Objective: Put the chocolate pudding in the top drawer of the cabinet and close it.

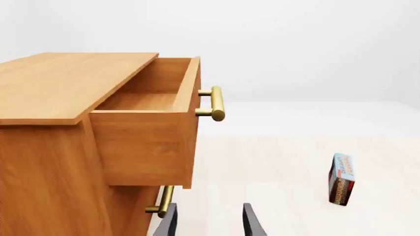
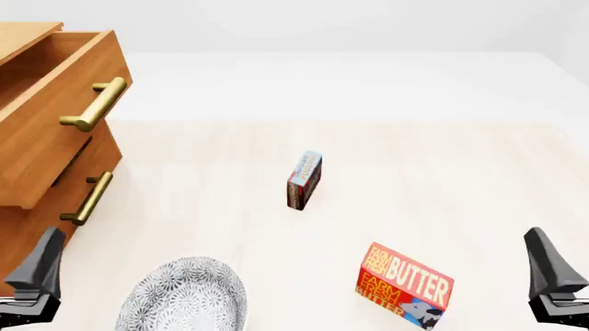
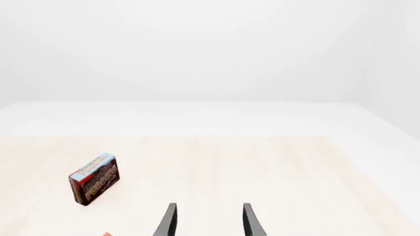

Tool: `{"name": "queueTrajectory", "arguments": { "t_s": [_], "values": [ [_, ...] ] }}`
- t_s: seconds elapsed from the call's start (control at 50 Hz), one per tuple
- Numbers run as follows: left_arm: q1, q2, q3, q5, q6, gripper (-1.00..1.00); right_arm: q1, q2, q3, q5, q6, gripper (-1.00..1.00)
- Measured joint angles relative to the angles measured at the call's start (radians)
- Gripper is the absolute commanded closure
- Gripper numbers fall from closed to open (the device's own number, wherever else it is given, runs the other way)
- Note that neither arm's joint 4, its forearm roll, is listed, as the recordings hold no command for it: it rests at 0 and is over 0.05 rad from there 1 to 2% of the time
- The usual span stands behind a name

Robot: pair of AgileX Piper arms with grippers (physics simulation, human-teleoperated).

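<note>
Small blue-topped, brown-and-red chocolate pudding box (image 2: 304, 180) stands on edge mid-table, orange-brown wooden cabinet's (image 2: 37, 227) deep top drawer (image 2: 55, 103) pulled out at 10 o'clock. Left gripper (image 1: 208, 221) and right gripper (image 3: 208, 221) both spread wide, holding nothing.

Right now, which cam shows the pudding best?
Right wrist: the pudding shows its broad printed face, unobstructed. Front view shows it mostly edge-on, mid-table. Left wrist sees it narrow, off to the side.

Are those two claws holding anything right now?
No, nothing is held. The left gripper and right gripper are both open and empty, and the pudding stands alone on the table.
</note>
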Motion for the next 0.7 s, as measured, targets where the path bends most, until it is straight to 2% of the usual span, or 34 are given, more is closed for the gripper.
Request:
{"name": "queueTrajectory", "arguments": {
  "t_s": [0.42,0.54,0.7],
  "values": [
    [0.015,0.061,-0.060,0.025,-0.014,-1.00,-0.007,0.001,-0.002,-0.002,-0.010,-1.00],
    [0.016,0.065,-0.126,0.084,-0.009,-1.00,-0.011,0.000,-0.003,-0.005,-0.010,-1.00],
    [0.019,0.096,-0.290,0.221,0.000,-1.00,-0.017,0.000,-0.004,-0.003,-0.005,-1.00]
  ]
}}
